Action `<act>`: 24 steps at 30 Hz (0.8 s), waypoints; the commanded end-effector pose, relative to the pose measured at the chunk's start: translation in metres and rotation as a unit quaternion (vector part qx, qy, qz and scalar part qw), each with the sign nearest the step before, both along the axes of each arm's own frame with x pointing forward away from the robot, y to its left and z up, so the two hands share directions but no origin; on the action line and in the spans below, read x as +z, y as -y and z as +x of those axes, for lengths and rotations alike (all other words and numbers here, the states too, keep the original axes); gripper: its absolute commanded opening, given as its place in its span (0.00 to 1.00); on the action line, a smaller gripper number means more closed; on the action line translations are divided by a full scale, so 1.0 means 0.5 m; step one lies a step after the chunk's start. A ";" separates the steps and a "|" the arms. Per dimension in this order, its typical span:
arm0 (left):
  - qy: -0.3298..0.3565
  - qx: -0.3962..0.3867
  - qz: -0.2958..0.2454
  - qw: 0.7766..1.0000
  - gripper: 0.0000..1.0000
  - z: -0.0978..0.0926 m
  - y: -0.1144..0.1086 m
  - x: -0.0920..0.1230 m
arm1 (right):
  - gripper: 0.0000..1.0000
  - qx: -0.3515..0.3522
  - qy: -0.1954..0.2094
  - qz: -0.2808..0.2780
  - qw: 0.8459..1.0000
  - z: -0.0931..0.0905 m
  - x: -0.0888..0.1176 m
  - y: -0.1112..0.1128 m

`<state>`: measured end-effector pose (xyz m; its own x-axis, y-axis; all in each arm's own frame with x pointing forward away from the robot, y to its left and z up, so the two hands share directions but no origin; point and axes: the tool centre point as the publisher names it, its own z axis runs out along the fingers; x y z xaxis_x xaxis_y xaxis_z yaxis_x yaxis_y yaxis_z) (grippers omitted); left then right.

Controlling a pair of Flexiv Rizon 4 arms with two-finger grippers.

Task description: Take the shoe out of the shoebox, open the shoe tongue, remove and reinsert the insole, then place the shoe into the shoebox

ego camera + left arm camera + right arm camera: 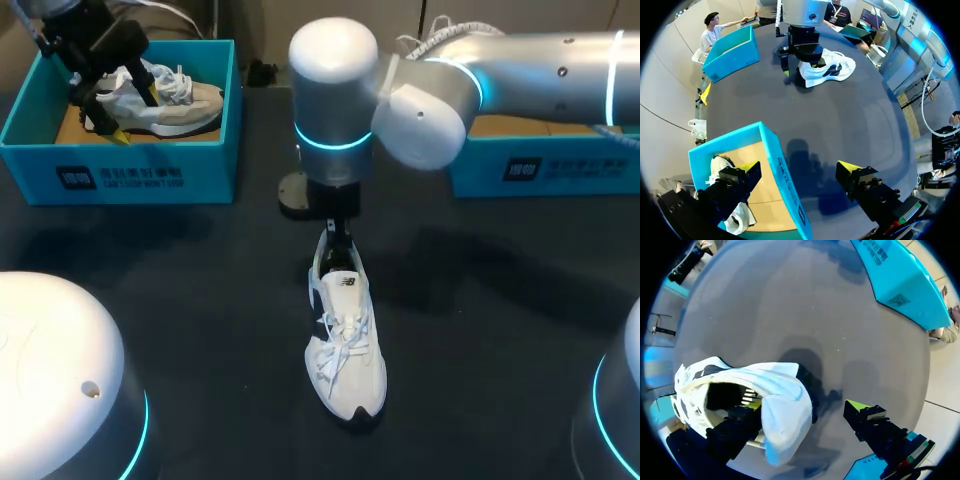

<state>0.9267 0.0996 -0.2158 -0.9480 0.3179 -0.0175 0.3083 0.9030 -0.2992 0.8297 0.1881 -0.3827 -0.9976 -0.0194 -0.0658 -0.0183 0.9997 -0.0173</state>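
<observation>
Right jaws apart astride shoe [345,345] heel, left jaws apart over shoebox [130,175], sneaker [180,105] inside

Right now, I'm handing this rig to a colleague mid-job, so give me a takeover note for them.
Left gripper: open, straddling the wall of the left shoebox, one finger above the second shoe inside it.
Right gripper: open at the heel of the white shoe on the table, one finger inside its opening, the other outside, clear of the heel.
Done: the white shoe is out of a box.
Unclear: whether the insole is in.
Left: every later step, ending with the shoe back in the shoebox.
</observation>
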 end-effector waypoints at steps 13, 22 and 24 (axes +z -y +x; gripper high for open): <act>0.000 0.000 0.001 1.000 1.00 -0.001 0.000 0.001 | 0.44 -0.009 -0.005 -0.002 1.000 0.002 -0.007 -0.001; 0.000 0.000 0.001 1.000 1.00 -0.001 0.000 0.001 | 0.00 -0.011 -0.007 -0.001 1.000 -0.007 -0.007 -0.004; 0.000 0.000 0.001 1.000 1.00 -0.001 0.000 0.001 | 0.00 -0.014 -0.003 -0.002 1.000 -0.009 0.000 -0.001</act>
